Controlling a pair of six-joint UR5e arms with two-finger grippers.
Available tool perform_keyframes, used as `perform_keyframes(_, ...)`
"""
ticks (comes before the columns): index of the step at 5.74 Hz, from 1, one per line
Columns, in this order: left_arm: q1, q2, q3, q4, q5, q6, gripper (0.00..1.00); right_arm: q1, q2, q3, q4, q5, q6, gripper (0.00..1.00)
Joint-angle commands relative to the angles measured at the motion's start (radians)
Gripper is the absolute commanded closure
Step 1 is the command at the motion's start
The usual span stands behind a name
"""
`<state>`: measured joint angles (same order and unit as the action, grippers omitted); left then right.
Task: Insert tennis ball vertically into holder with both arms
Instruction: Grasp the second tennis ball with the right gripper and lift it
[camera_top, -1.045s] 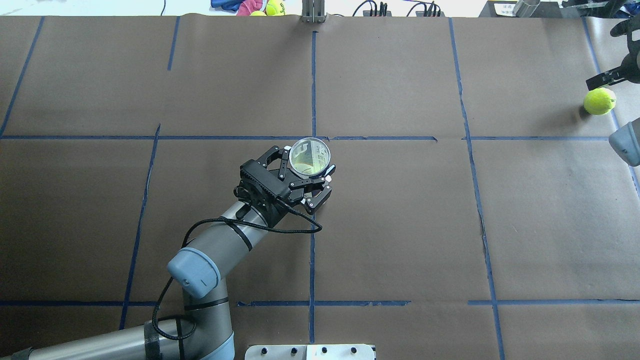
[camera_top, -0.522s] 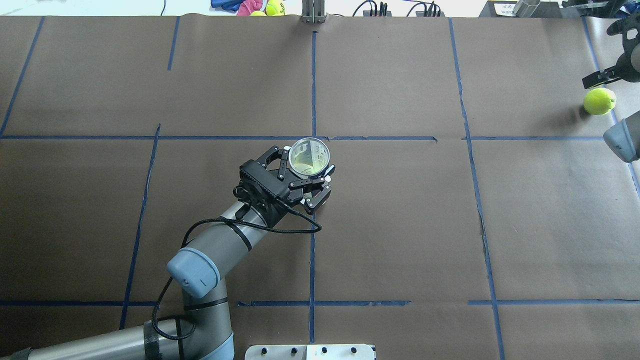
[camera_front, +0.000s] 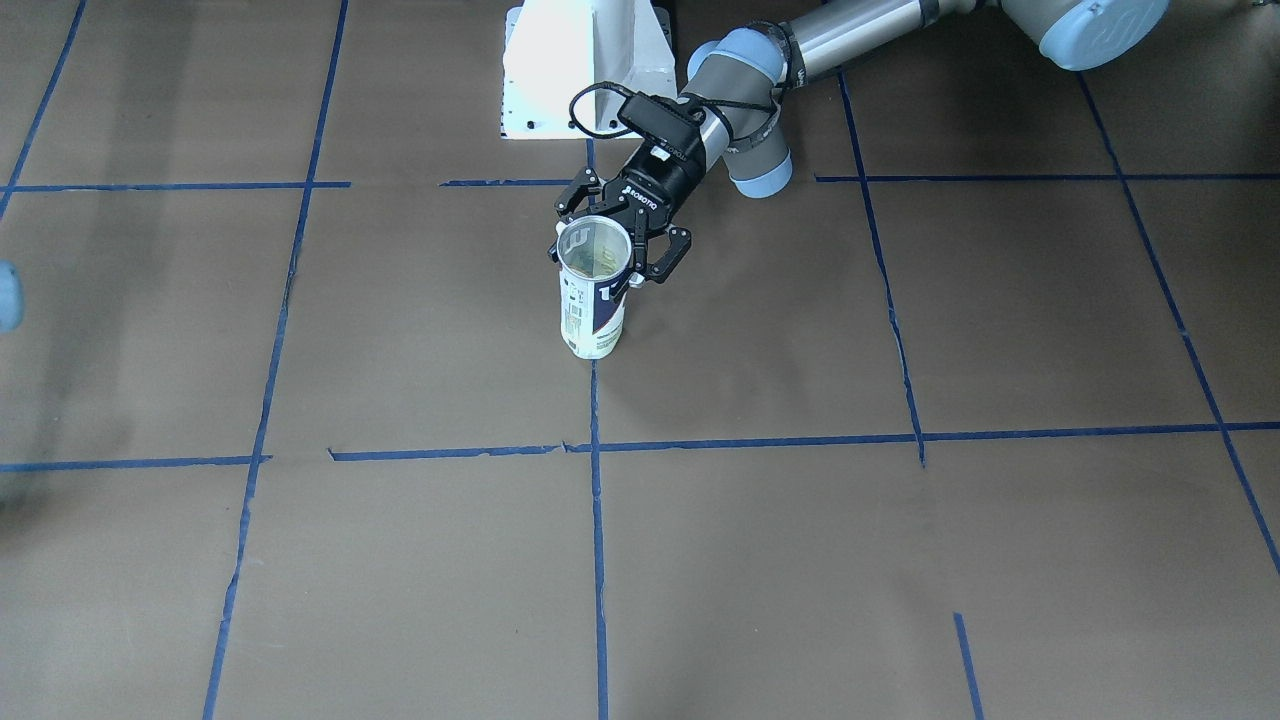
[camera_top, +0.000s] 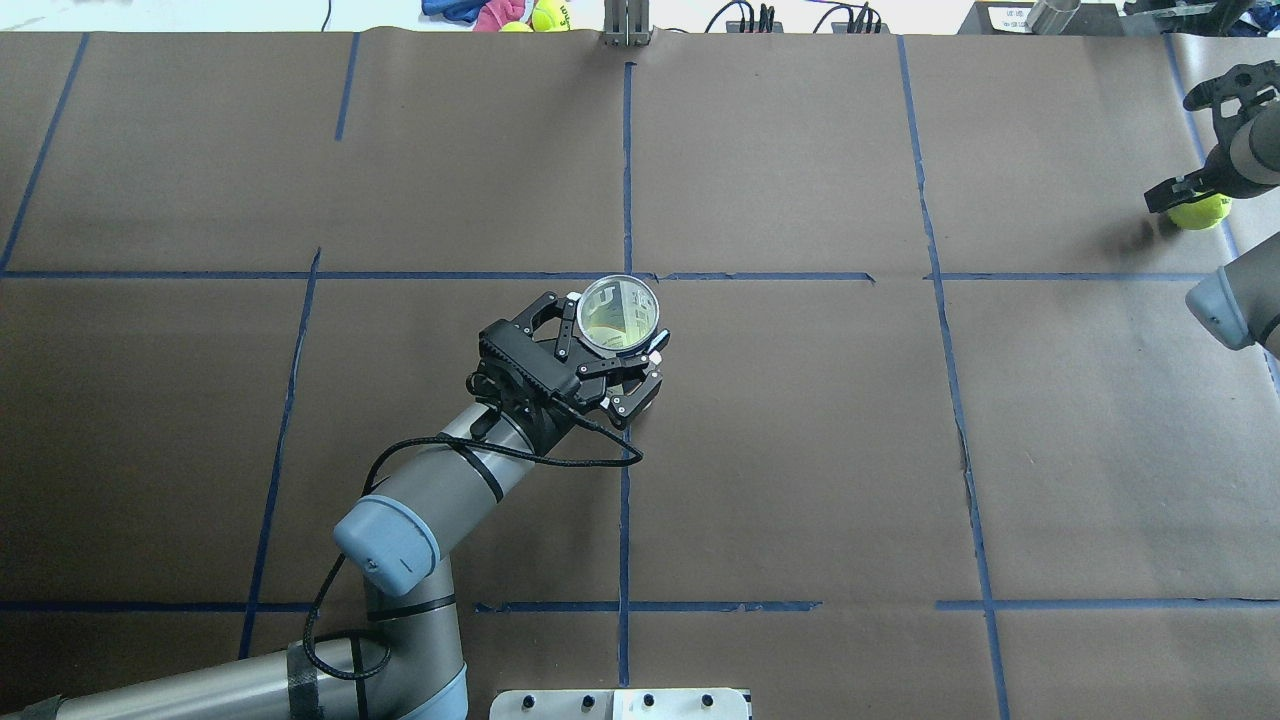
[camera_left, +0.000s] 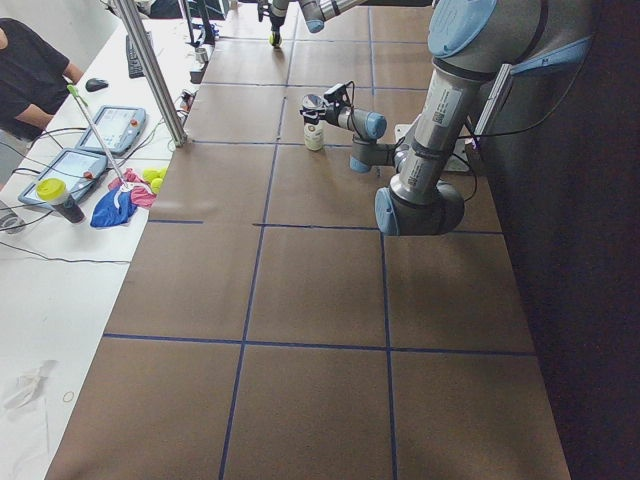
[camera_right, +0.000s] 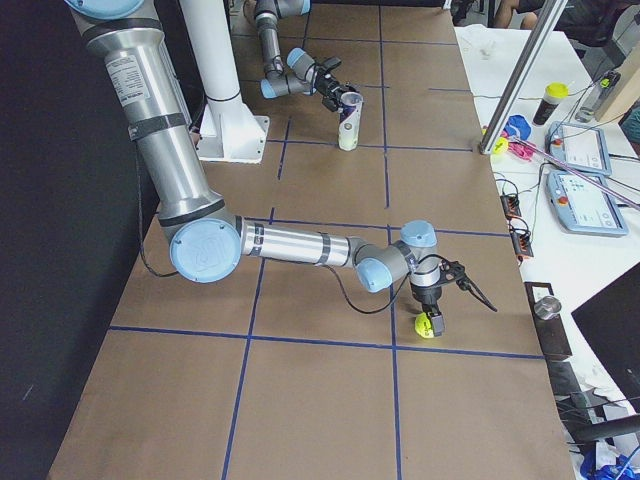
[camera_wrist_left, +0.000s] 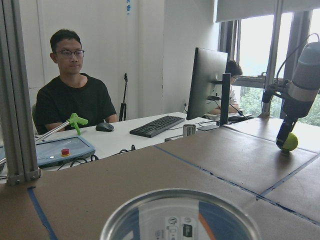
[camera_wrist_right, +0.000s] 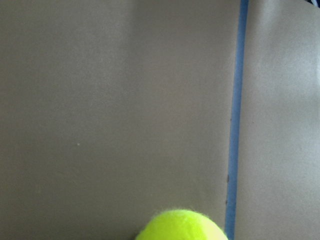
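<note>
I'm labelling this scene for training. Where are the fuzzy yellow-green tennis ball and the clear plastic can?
Fuzzy neon yellow-green tennis ball (camera_wrist_left: 290, 142): left wrist view, middle of the ball.
Clear plastic cylindrical can with white-and-navy label (camera_front: 594, 310): front-facing view, label on its side wall.

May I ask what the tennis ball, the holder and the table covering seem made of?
The tennis ball looks felt-covered: a fuzzy, matte neon nap at its edge. The holder seems clear glossy plastic, see-through at the top, with a printed label and a shiny, possibly metal rim. The table covering looks like matte brown paper, under blue tape lines.
</note>
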<state>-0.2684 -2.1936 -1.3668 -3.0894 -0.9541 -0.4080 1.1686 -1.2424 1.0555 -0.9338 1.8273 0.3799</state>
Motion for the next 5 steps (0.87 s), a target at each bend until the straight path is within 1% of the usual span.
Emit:
perform_keyframes(1,0.0,0.0,0.0,0.0,0.0,0.0,0.14,-0.015,-0.006,-0.026,0.003,-0.002,-0.027,0.01)
perform_keyframes(2,0.0,0.0,0.0,-0.002,0.0,0.0,0.15,-0.012,-0.005,-0.025,0.004,0.0,-0.041,0.2)
perform_keyframes(3,0.0,0.0,0.0,-0.002,0.0,0.0,0.14,-0.012,0.001,-0.022,0.003,-0.002,-0.036,0.73)
perform_keyframes(4,0.0,0.0,0.0,-0.002,0.0,0.0,0.14,-0.004,0.003,0.015,0.003,0.001,-0.041,0.99)
perform_keyframes(5,0.0,0.0,0.0,0.0,0.0,0.0,0.14,0.003,-0.009,0.114,-0.014,0.0,-0.042,1.0)
